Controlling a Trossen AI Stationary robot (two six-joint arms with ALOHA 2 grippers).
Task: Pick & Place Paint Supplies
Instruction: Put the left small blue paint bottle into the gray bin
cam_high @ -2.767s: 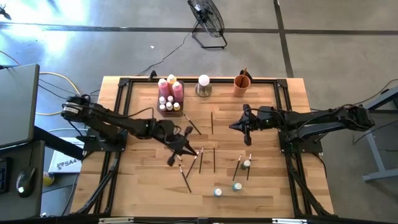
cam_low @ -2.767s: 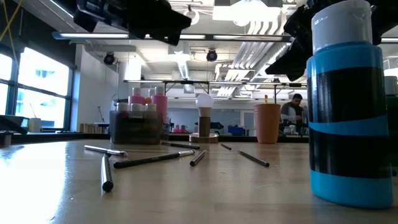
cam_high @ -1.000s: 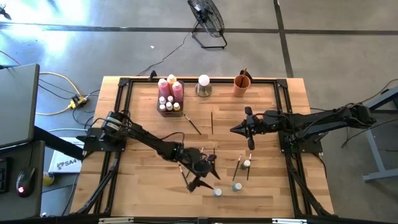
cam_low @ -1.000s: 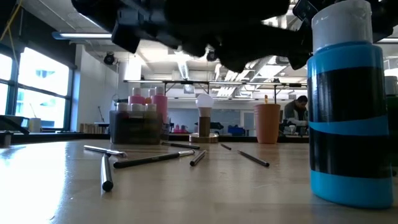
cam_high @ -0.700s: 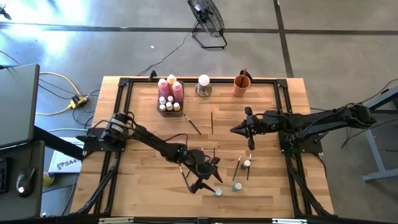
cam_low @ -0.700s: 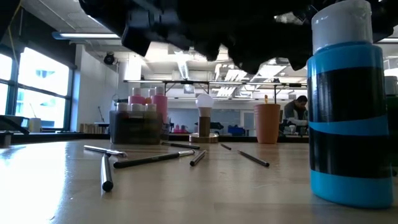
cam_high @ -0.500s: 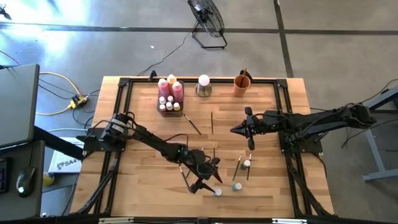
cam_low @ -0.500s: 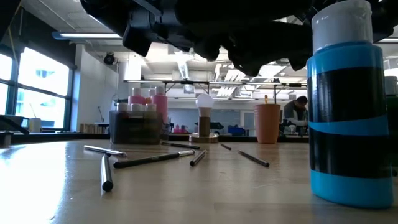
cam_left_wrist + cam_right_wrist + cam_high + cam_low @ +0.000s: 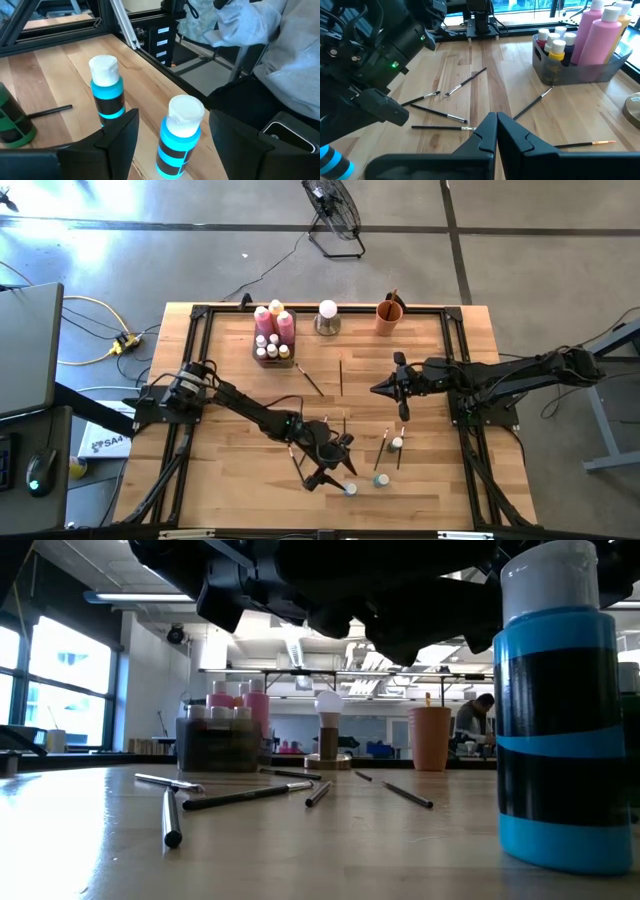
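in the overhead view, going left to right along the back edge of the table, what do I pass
grey tray of paint bottles → white ball on a metal base → orange cup

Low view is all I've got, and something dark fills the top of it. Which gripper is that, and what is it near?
Observer: That's the left gripper. It is open, with a finger on either side of a blue-banded white-capped bottle, and neither finger touches it.
Operator: Any other bottle close by?
Observer: A second blue-banded bottle stands just beyond it, apart.
Operator: And the right gripper?
Observer: The right gripper is shut and empty, hovering mid-table over scattered paintbrushes.
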